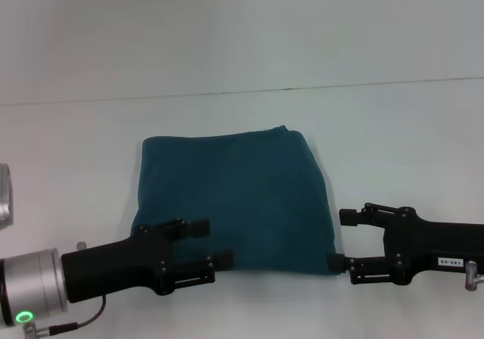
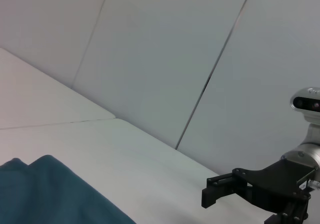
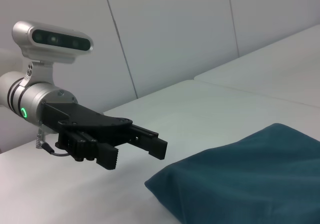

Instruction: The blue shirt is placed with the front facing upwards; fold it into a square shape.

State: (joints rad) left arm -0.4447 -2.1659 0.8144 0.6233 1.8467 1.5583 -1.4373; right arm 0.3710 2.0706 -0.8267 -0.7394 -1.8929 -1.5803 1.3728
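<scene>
The blue shirt (image 1: 236,204) lies folded into a compact, roughly square teal block in the middle of the white table, plain side up with no lettering showing. My left gripper (image 1: 213,243) hovers open at the shirt's near left corner, holding nothing. My right gripper (image 1: 339,239) stands open just beside the near right corner, also holding nothing. The right wrist view shows the left gripper (image 3: 135,154) raised a little off the shirt (image 3: 250,179). In the left wrist view the right gripper (image 2: 216,190) hangs beyond the shirt (image 2: 50,194).
The white table (image 1: 393,127) spreads around the shirt, with a seam line running across it at the back. A grey object (image 1: 4,195) pokes in at the left edge. Pale wall panels stand behind.
</scene>
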